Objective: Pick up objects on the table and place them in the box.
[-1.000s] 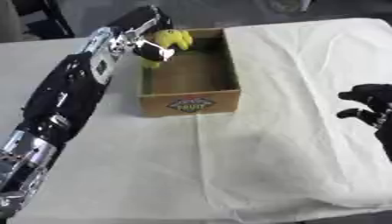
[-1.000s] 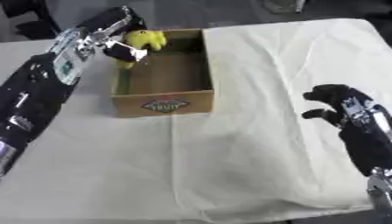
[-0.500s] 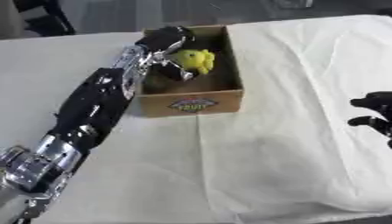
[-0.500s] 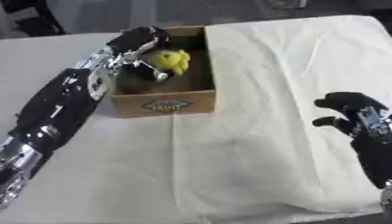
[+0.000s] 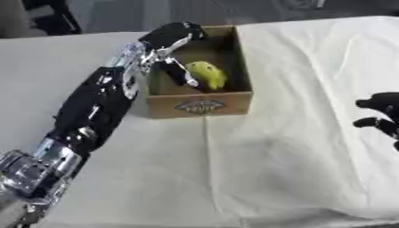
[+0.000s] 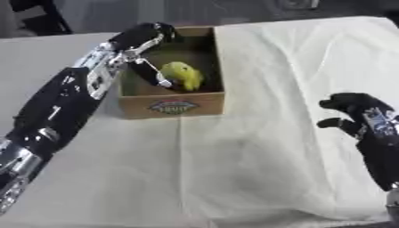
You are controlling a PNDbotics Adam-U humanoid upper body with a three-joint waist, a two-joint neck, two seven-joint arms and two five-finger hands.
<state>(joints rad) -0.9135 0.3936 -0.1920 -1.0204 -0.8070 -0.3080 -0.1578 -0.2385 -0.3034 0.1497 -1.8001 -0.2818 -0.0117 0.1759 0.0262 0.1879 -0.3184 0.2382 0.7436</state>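
A cardboard box (image 5: 199, 106) stands on the white cloth (image 5: 273, 156) at about 12 o'clock, its printed label facing the camera. Inside it lies a yellow thing (image 5: 206, 74). The left arm comes in from 7 o'clock and reaches over the box's left wall; the left hand (image 5: 173, 38) hangs over the box, fingers (image 5: 182, 71) pointing nearly level and touching the yellow thing. The right hand (image 5: 382, 116) shows at 3 o'clock, fingers curled, holding nothing.
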